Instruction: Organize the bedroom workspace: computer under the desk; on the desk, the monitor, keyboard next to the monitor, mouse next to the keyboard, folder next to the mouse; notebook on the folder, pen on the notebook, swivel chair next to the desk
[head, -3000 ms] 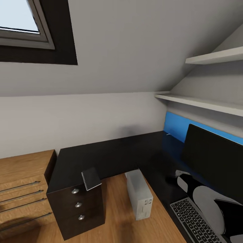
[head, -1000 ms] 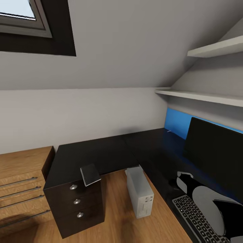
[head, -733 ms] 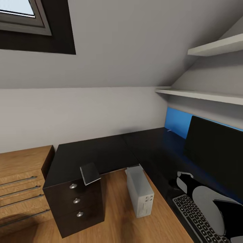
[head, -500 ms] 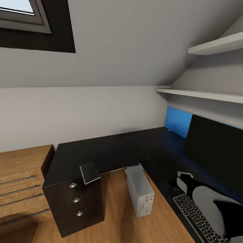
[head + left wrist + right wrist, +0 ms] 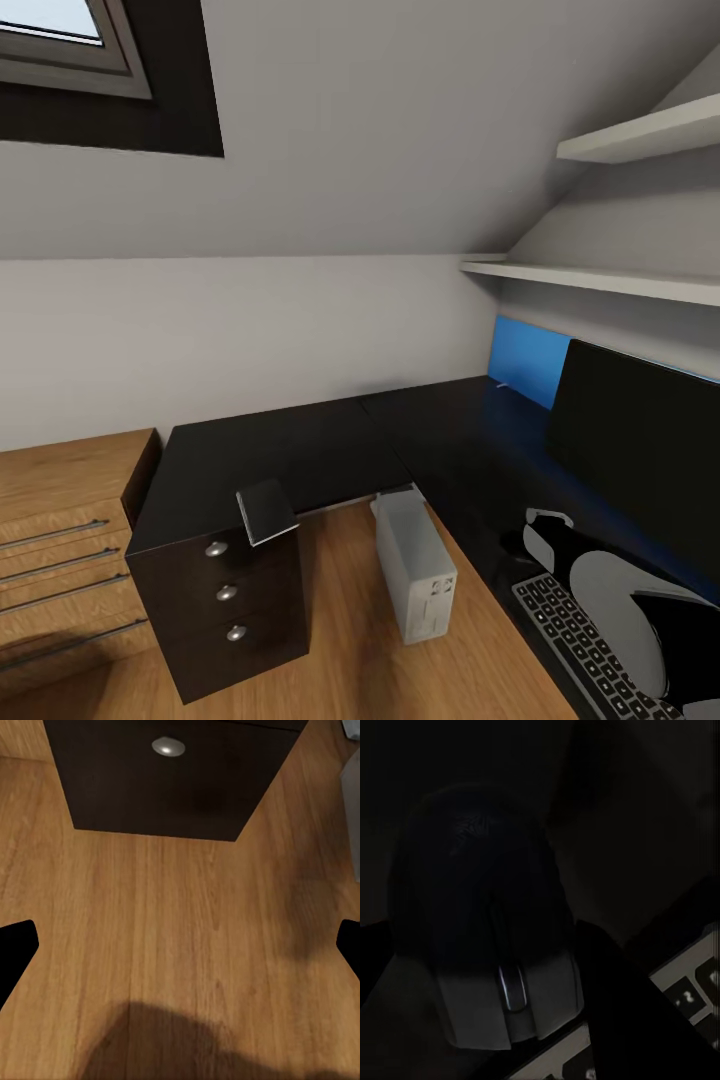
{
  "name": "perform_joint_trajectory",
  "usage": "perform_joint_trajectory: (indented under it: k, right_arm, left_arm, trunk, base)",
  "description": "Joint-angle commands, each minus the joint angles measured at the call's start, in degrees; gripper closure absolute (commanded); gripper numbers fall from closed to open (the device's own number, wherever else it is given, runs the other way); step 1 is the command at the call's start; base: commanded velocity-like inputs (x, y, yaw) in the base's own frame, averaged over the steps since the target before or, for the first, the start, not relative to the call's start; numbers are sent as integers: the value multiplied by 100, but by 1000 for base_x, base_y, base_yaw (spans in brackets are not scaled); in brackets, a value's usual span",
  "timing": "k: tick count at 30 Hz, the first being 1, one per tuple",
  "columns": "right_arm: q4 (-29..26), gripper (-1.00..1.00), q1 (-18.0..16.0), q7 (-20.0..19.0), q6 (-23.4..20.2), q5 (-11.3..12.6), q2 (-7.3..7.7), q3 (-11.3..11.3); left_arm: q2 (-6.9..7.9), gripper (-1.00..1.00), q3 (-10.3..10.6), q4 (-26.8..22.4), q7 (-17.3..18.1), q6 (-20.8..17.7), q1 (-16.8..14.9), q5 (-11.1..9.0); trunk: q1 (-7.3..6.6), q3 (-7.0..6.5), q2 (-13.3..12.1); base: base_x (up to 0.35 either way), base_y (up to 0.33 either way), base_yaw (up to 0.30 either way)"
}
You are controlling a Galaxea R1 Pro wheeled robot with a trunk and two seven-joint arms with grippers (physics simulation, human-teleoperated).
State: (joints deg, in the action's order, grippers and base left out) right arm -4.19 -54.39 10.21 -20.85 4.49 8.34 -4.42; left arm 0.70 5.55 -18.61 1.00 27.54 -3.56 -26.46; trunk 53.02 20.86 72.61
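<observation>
- From the head view we see the desk (image 5: pixel 300 455), its long black L-shaped top running along the far wall and down the right side.
- The monitor (image 5: pixel 640 455) stands on the desk's right wing; the frame edge cuts it off, so we see neither its stand nor its right part.
- The keyboard (image 5: pixel 585 640) lies on the desk nearer than the monitor, partly covered by the right arm (image 5: pixel 610 595) and cut off at the bottom edge.
- The computer (image 5: pixel 413 565) stands on the wooden floor (image 5: pixel 350 650) with its far end tucked under the desk edge.
- A dark grey notebook (image 5: pixel 266 511) rests tilted on the near corner of the desk, above the drawers (image 5: pixel 228 610).
- A blue panel (image 5: pixel 525 362) stands behind the monitor; we cannot tell what it is.
- The left gripper (image 5: pixel 180 952) hangs over the floor, fingertips (image 5: pixel 15 945) wide apart.
- The right wrist view is very dark: we make out the mouse (image 5: pixel 484 922) beside some keys; we cannot tell how the right fingers stand.
</observation>
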Motion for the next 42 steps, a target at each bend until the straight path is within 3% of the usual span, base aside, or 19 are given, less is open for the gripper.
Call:
perform_joint_trajectory:
  k: [1, 18, 19, 30, 42]
  right_arm:
    - [-12, 100, -1, 57, -14, 68, -4, -42]
    - [-3, 100, -1, 104, -7, 64, -16, -28]
    - [-3, -100, -1, 104, -9, 64, -16, -27]
    - [-14, -100, -1, 85, 7, 68, -5, -24]
    - [-40, -100, -1, 62, 400, 88, -31, -13]
  left_arm:
    - [6, -100, 42, 4, 12, 26, -4, -61]
    - [9, -100, 42, -2, 12, 32, -3, -61]
    - [9, -100, 42, -2, 11, 32, -3, -61]
    - [9, -100, 42, -2, 13, 32, -4, -61]
    - [9, -100, 42, -2, 14, 30, -3, -61]
  trunk:
    - [0, 7, 4]
    - [0, 7, 4]
    - [0, 7, 4]
    - [0, 7, 4]
    - [0, 7, 4]
  base:
    - [0, 0, 0]
    - [0, 0, 0]
    - [0, 0, 0]
    - [0, 0, 0]
    - [0, 0, 2]
